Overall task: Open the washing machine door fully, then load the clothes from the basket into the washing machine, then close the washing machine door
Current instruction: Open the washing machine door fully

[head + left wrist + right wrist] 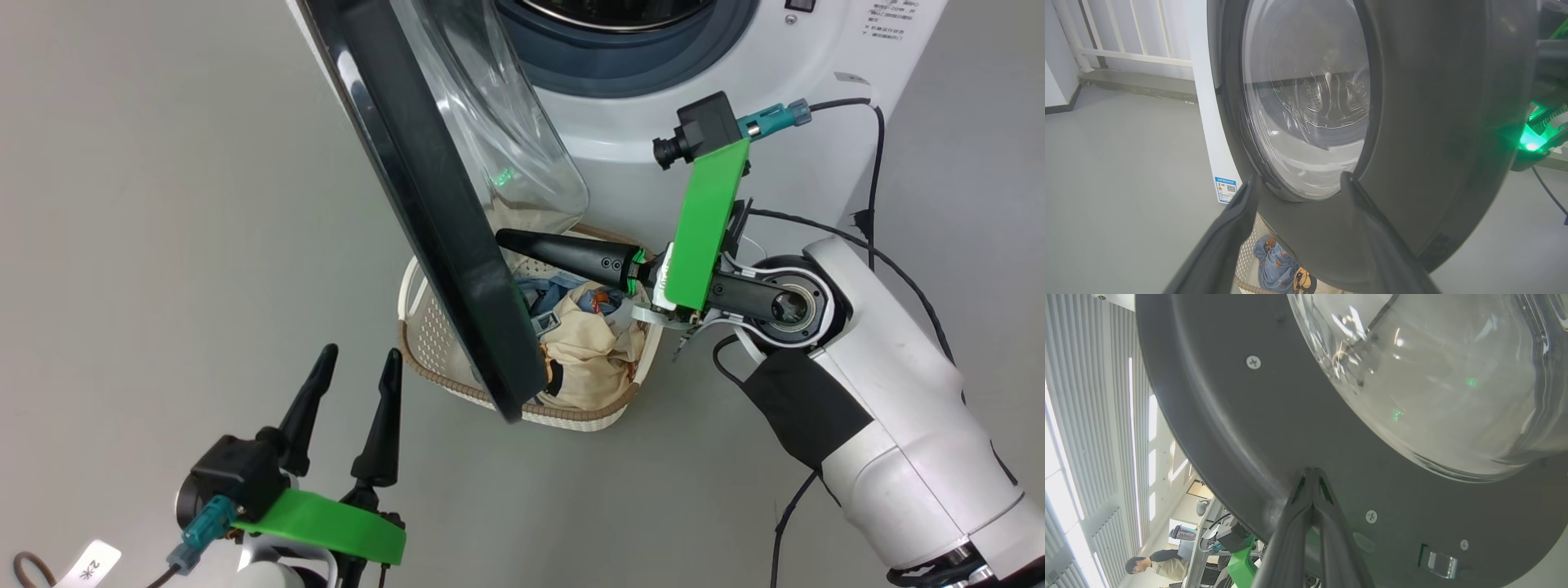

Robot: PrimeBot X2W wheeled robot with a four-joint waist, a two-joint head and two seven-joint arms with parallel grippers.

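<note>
Right hand (1312,472), fingers pressed together into one stiff wedge, has its tip on the door's (1229,416) inner face just beside the glass bowl (1433,375); I read that as a push to swing it wider. Left hand (361,355) is spread and empty on the door's outer side, near the lower rim, probably placed to catch it. Door's part-open: glossy black rim, clear bulging window, with the basket (571,416) of clothes (580,343) right under the right hand.
</note>
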